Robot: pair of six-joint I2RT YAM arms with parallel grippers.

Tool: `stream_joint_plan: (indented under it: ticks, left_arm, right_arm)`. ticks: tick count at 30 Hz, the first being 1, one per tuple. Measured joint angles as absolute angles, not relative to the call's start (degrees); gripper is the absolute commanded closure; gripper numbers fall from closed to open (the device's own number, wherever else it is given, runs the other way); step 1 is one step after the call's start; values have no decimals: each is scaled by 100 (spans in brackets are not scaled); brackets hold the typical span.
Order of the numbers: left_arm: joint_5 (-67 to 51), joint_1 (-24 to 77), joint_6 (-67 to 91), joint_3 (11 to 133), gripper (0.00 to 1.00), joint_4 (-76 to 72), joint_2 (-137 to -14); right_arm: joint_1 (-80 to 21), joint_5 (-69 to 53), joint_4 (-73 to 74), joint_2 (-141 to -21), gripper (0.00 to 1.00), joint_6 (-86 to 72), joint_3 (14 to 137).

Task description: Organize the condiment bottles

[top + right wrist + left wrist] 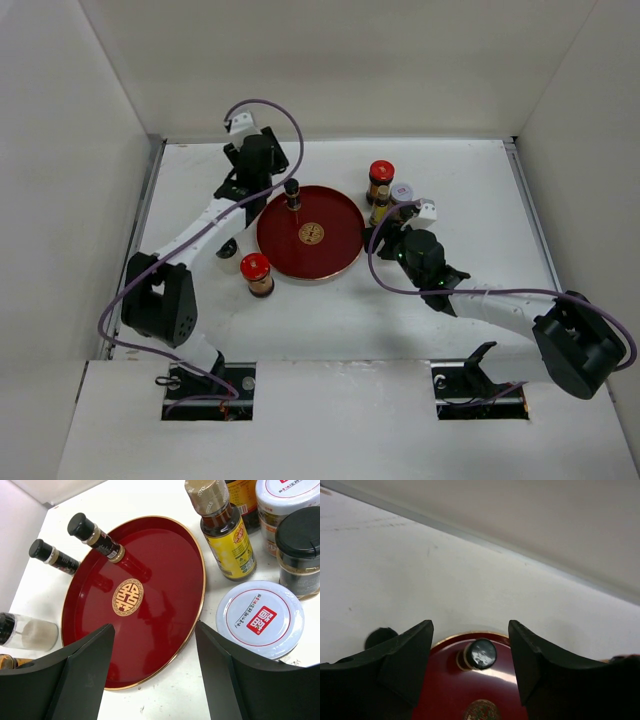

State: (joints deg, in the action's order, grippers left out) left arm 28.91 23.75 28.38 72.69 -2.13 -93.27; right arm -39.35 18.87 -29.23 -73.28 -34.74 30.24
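Left claw: jaws spread wide with nothing held; it hangs over the far-left rim of the tray, a black cap showing between the fingers and touching neither.
Clear-bodied bottle: black cap, on the surface left of the tray, outside it.
Near red-lidded jar: upright on the surface, just beside the tray's near-left rim.
Slim dark bottle: black-capped, standing off the tray past its left rim.
Black-capped bottle: upright on the tray near its far rim, the only bottle on the tray.
Red tray: round, gold-rimmed, a gold emblem at its middle.
Gold-capped bottle: yellow label, upright on the surface just right of the tray's rim.
Far red-lidded jar: behind the gold-capped bottle, off the tray.
White-lidded jar: on the surface, near the right finger.
Black-lidded jar: just beyond the white-lidded jar.
Second white-lidded jar: farther back, beside the black-lidded jar.
Right claw: jaws wide apart, gripping nothing; it hangs at the tray's right side.
Surface: white, carrying the tray and the bottles.
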Motion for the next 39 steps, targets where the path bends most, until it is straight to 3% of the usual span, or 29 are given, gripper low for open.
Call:
stream_joint_plan:
  ticks: [13, 33, 39]
  left_arm:
    - [3065, 1476, 2687, 6326, 43, 156, -9061]
    - [2322, 1249, 2569, 6539, 45, -12, -9939]
    - [2320, 1249, 2561, 6569, 55, 5, -9977]
  right_arm:
    - [-3935, 1804, -2971, -7450, 27, -3472, 3026]
    - [-3951, 1772, -3046, -7553, 26, -3426, 3030]
    - [-3983, 1745, -3048, -7581, 26, -3426, 3039]
